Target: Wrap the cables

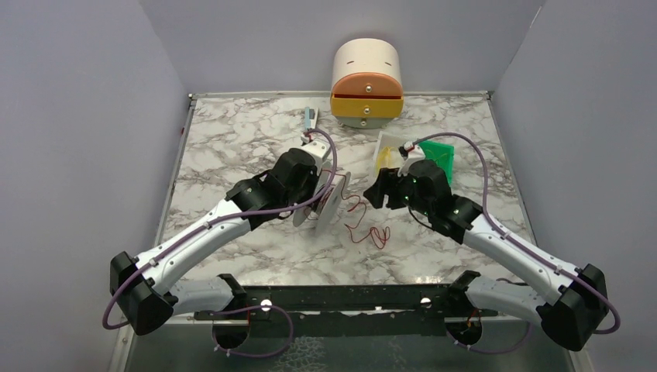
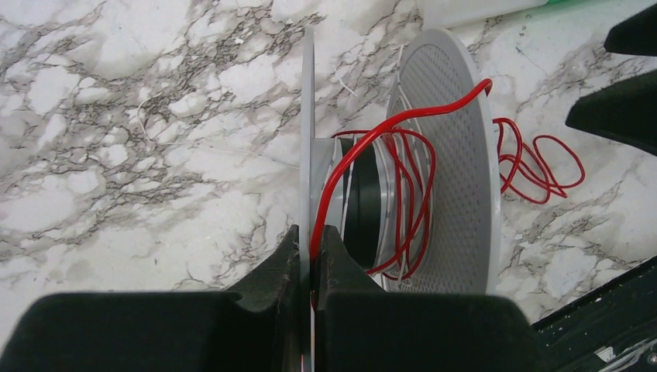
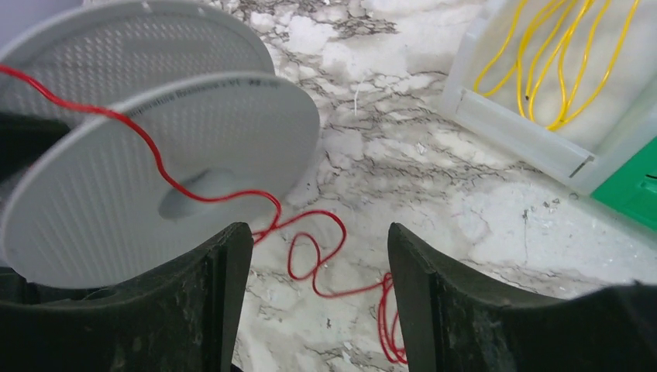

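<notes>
One red cable (image 2: pixel 403 118) is partly wound on one two-flanged spool (image 2: pixel 457 155) at mid-counter (image 1: pixel 232 147), and its loose coils lie just beside the spool. Left jaws pinch the near flange. Right jaws stand spread above the coils. Only the right wrist view resolves yellow wires (image 3: pixel 558 70) in one clear tray (image 3: pixel 527 143) beside one green box (image 1: pixel 443 153). Only the top view shows one drawer unit (image 1: pixel 366 77) behind.

spool (image 1: pixel 328 204) and loose cable (image 1: pixel 364 225) mid-table, tray (image 1: pixel 382 149) behind
</notes>
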`<state>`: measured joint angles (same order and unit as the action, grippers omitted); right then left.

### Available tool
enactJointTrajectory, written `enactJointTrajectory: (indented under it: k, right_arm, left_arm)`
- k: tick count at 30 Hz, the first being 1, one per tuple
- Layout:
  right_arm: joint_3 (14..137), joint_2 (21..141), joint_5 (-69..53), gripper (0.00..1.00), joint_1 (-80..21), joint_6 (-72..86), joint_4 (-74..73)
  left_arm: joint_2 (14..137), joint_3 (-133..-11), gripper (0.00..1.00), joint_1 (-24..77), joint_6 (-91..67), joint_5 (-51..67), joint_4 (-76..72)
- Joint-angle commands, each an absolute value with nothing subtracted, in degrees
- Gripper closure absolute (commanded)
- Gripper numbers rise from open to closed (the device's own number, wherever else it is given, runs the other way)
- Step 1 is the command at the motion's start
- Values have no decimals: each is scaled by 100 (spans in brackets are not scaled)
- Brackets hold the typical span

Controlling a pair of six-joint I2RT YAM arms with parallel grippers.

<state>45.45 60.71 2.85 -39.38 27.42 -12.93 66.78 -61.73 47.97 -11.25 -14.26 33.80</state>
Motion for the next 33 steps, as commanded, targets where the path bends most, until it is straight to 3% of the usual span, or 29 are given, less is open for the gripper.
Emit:
enactJointTrajectory:
  k: [1, 12, 22, 28, 33]
  right_arm:
    - [4164, 5773, 24, 28, -3945, 2787, -1003]
    - [3142, 6306, -920, 24, -3945, 3017, 422]
    - [2715, 7079, -1091, 30, -3946, 3038, 2041]
    - [2701, 7498, -973, 43, -3941, 3225, 2730]
    - [2844, 7681, -717, 66, -3946, 3178, 2737]
  left_arm:
    - [6657, -6607, 100, 4579, -952, -991, 3441]
    - [6633, -6720, 100, 4535, -1043, -625, 3526]
    - [6479, -6618, 100, 4535, -1146, -528, 3540]
    - [6458, -6557, 100, 4535, -1184, -382, 3534]
    - [6355, -6592, 100, 4535, -1195, -419, 3574]
